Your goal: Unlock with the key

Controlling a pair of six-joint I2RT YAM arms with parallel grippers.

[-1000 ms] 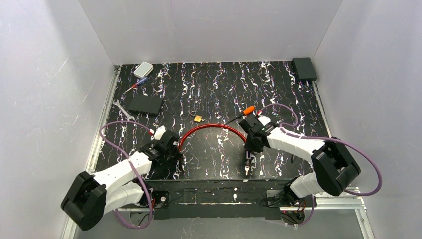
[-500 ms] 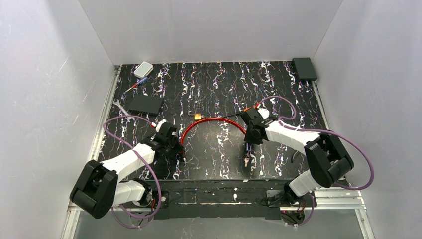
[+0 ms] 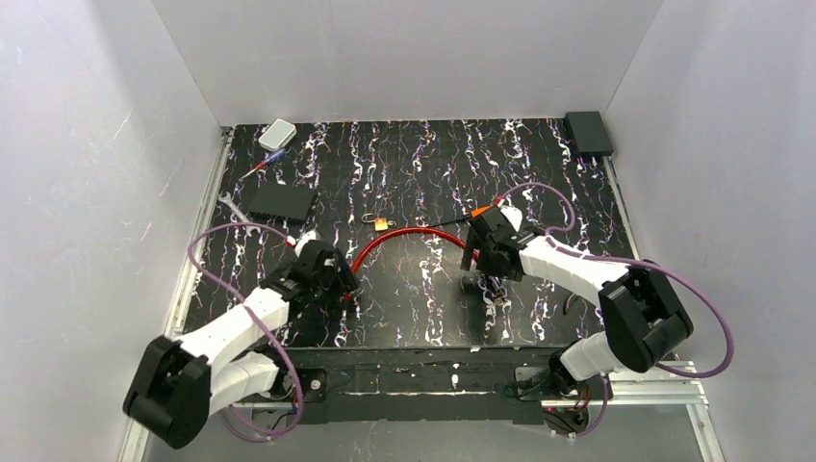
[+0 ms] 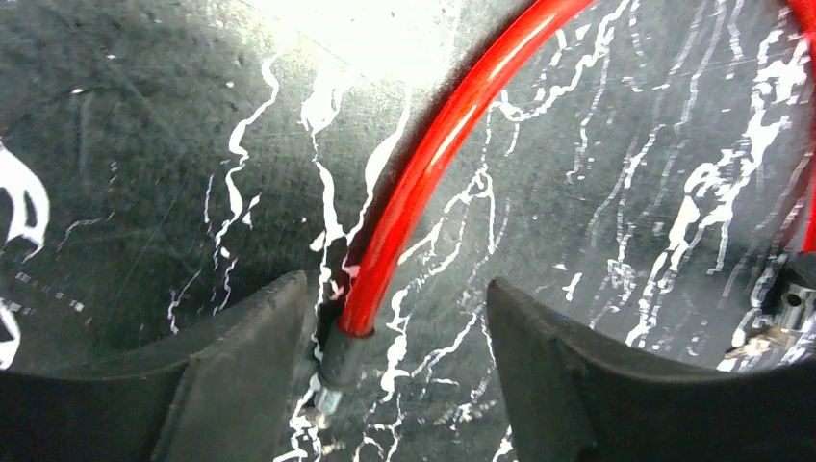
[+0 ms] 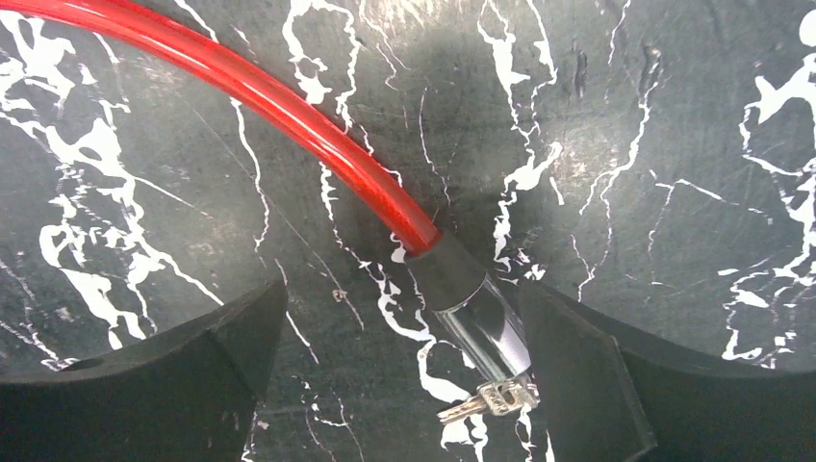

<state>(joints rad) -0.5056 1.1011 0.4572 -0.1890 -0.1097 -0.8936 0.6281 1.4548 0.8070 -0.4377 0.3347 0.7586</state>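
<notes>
— Toward the near edge of the tabletop (image 3: 423,164), right of its middle, we have the right pincer (image 5: 402,289) spread wide astride the lock barrel (image 5: 481,322), gripping nothing. The key (image 5: 478,402) sits at the barrel's tip.
— And our left pincer (image 4: 395,284)?
— Also wide, straddling the other end of the cable (image 4: 433,164), a black cap (image 4: 337,366) with a small metal pin. Nothing grasped.
— So we judge this the release: neither end secured.
— Next we need both pincers lifting away, leaving the cable lock on the table.
— The cable is glossy red, likely slippery and springy. The barrel is smooth polished metal, round, apt to roll on the marbled black surface.
</notes>
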